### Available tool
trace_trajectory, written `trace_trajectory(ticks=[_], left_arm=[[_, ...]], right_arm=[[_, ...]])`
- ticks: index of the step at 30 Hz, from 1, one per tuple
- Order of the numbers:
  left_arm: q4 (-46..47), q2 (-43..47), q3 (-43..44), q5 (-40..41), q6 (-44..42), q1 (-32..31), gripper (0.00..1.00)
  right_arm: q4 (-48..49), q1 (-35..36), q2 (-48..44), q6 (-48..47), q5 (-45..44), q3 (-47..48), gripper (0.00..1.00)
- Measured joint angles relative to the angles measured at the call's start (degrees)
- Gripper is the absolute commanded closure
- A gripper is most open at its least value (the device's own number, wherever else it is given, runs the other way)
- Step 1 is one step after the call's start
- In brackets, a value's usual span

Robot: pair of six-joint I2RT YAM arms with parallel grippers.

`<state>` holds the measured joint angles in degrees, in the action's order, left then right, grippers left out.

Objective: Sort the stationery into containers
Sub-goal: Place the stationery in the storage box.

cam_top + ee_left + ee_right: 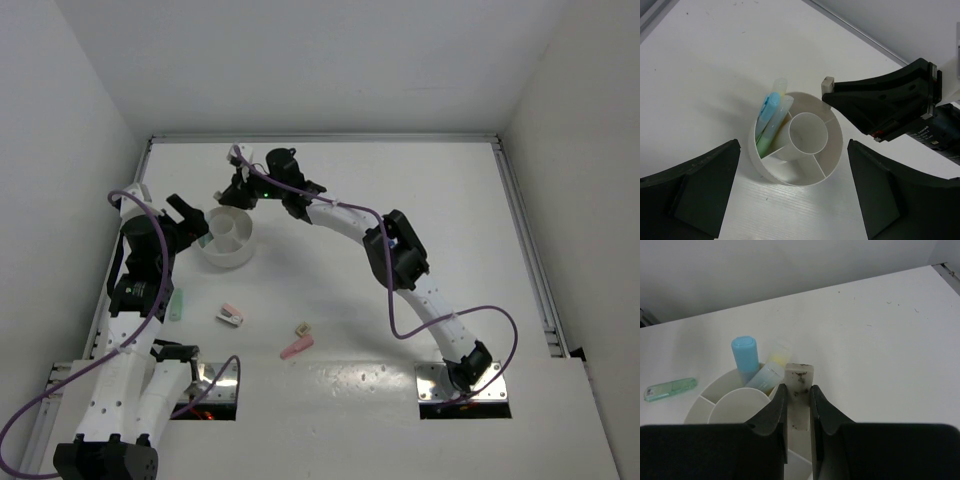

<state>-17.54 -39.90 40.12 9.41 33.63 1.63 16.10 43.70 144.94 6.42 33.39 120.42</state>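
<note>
1 item in hand: a small whitish rectangular eraser-like block with dark smudges [800, 374]. It is pinched between the fingers of the right gripper [798, 390], which is clamped on its lower part, above the bowl's rim.
Handling: it looks light, stiff with a little rubbery give, and not fragile. The flat long faces give the pads good purchase, and the hold sits there now. A short drop should do it no harm.
Container: a white round plastic bowl with inner dividers [792, 170] stands on the white table [400, 170]. The left wrist view shows 4 outer compartments around 1 round central well.
Contents: 1 outer compartment holds at least 3 pastel sticks leaning on its wall: a light-blue stick [770, 106], a pale yellow stick [780, 85] and a green stick [764, 140]. The central well and the other 3 compartments look bare.
Left gripper [192, 222]: spread wide, carrying nothing, just beside the bowl.
Loose on the table: 4 pieces, all apart from the bowl: a mint-green flat stick [177, 305], a pink-white stapler-like piece [231, 316], a tiny tan block [301, 327] and a pink stick [296, 347].
Where to grip those: the sticks look light, smooth and apt to slip, so take them across the middle. The tan block calls for a narrow, centred pinch.
Risk: the held block may catch on a divider.
</note>
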Motion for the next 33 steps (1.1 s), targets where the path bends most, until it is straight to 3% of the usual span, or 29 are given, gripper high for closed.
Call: trace_trajectory(ticks=[6,10,18,22,23,27,31,32,33], left_arm=[[0.0,0.0,0.0,-0.3,-0.1,0.0,0.06],[0.0,0.0,0.0,-0.4,-0.1,0.0,0.06],[0.0,0.0,0.0,-0.4,-0.1,0.0,0.06],[0.0,0.0,0.0,-0.4,-0.1,0.0,0.06],[0.0,0.0,0.0,-0.4,-0.1,0.0,0.06],[0.0,0.0,0.0,-0.4,-0.1,0.0,0.06],[0.0,0.0,0.0,-0.4,-0.1,0.0,0.06],[0.0,0.0,0.0,-0.4,-0.1,0.0,0.06],[0.0,0.0,0.0,-0.4,-0.1,0.0,0.06]], right_arm=[[-0.2,0.0,0.5,0.1,0.2,-0.1,0.92],[-0.1,0.0,0.5,0.1,0.3,-0.1,0.83],[-0.5,0.0,0.5,0.1,0.3,-0.6,0.80],[-0.6,0.0,0.9,0.1,0.2,-0.6,0.64],[-0.7,0.0,1.0,0.1,0.2,-0.6,0.54],[-1.3,0.0,1.4,0.0,0.1,-0.7,0.46],[-1.4,0.0,1.4,0.0,0.1,-0.7,0.48],[-1.4,-0.1,1.4,0.0,0.1,-0.7,0.51],[-1.4,-0.1,1.4,0.0,0.1,-0.7,0.62]])
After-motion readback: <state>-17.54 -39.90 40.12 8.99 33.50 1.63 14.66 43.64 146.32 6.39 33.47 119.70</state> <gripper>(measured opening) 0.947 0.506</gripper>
